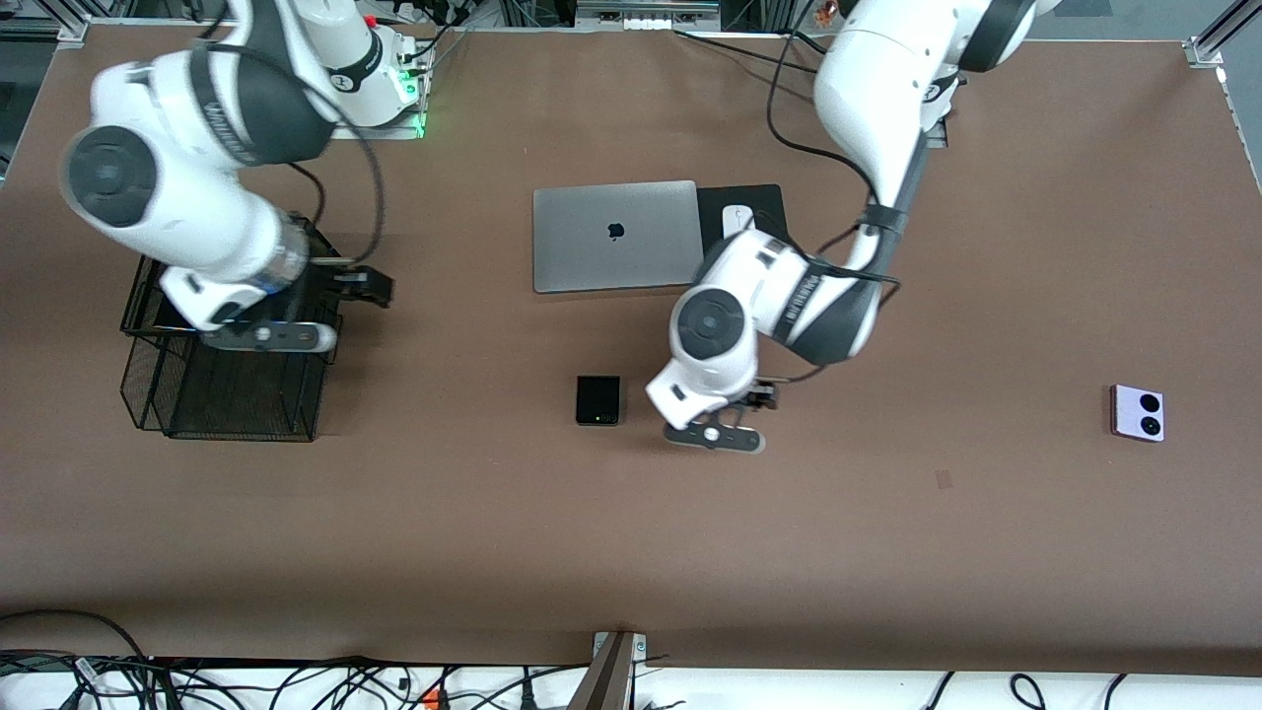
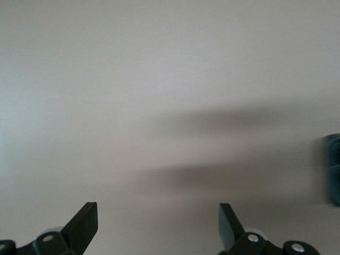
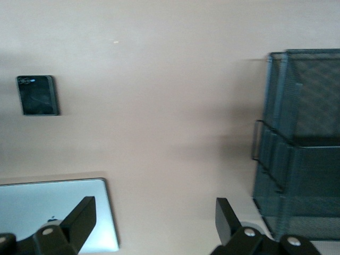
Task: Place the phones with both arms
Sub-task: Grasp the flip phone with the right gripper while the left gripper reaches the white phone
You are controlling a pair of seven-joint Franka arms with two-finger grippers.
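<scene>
A small square black phone (image 1: 598, 399) lies flat near the table's middle, nearer the front camera than the laptop. It also shows in the right wrist view (image 3: 37, 95) and as a dark edge in the left wrist view (image 2: 333, 170). My left gripper (image 1: 764, 397) (image 2: 158, 210) hangs low over bare table beside that phone, toward the left arm's end, open and holding nothing. A lilac-white phone (image 1: 1137, 412) with two black circles lies close to the left arm's end of the table. My right gripper (image 1: 368, 286) (image 3: 154, 204) is open and empty, beside the black mesh basket (image 1: 227, 385).
A closed silver laptop (image 1: 613, 235) (image 3: 58, 212) lies mid-table, with a white mouse (image 1: 736, 219) on a black pad (image 1: 764, 202) beside it. The mesh basket (image 3: 303, 143) stands at the right arm's end. Cables run along the table's edges.
</scene>
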